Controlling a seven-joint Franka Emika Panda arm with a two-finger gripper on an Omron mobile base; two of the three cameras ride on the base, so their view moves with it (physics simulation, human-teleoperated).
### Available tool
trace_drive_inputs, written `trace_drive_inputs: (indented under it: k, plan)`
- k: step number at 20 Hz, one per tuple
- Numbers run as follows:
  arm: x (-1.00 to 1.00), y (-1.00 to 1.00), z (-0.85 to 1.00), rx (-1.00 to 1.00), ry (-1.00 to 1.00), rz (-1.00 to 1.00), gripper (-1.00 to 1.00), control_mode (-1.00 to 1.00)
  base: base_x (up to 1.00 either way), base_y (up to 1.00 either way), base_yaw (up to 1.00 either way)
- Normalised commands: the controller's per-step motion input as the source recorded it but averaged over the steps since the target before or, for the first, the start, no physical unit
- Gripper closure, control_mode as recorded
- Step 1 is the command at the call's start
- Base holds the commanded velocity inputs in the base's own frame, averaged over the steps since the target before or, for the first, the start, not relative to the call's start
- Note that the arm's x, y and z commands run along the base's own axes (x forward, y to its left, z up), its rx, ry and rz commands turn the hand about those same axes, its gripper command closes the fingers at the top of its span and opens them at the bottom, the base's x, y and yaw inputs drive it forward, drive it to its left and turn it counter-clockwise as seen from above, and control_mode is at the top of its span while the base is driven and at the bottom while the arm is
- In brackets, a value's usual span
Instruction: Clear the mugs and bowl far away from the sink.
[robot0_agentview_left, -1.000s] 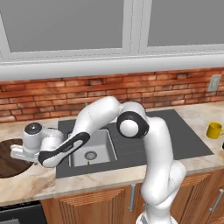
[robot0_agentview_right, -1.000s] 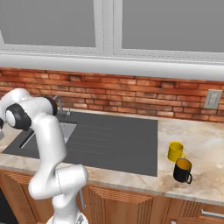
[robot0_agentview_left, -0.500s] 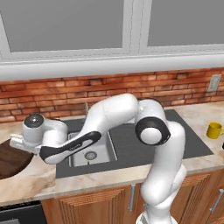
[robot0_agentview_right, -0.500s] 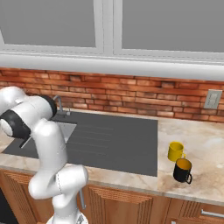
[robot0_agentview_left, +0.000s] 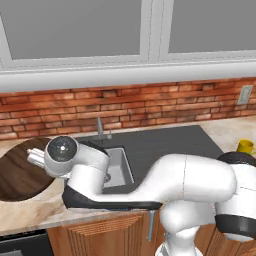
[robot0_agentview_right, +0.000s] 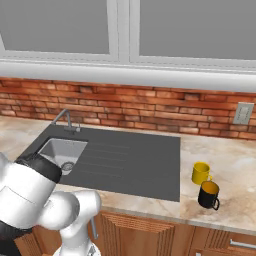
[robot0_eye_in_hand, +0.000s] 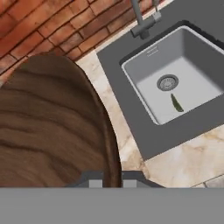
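Two mugs (robot0_agentview_right: 205, 184) sit far from the sink (robot0_eye_in_hand: 175, 83); fingers' grip on bowl (robot0_eye_in_hand: 48, 131) unclear.

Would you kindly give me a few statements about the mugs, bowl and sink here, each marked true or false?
1. Two mugs, the yellow mug and the black mug, stand on the counter right of the sink. True.
2. The wooden bowl sits inside the sink basin. False: it is on the counter left of the sink.
3. The tap stands behind the basin, by the brick wall. True.
4. The black mug lies on its side. False: it stands upright.
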Motion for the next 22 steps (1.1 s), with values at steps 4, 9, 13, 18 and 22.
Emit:
trace_drive_inputs:
  k: [4,9,13,18,22]
  plan:
    - [-0.93,-1.00,1.00,0.05,-0.02,-0.11,1.00,-1.00,0.00,0.00,0.00]
    - [-0.57,-1.00,1.00,0.01,0.10,-0.13,1.00,-1.00,0.00,0.00,0.00]
    - [-0.37,-1.00,0.69,0.01,0.18,-0.14,1.00,-1.00,0.00,0.00,0.00]
    - [-0.15,-0.98,0.55,0.04,0.21,-0.23,1.00,-1.00,0.00,0.00,0.00]
    - [-0.06,-0.48,0.15,0.04,0.03,-0.16,1.00,-1.00,0.00,0.00,0.00]
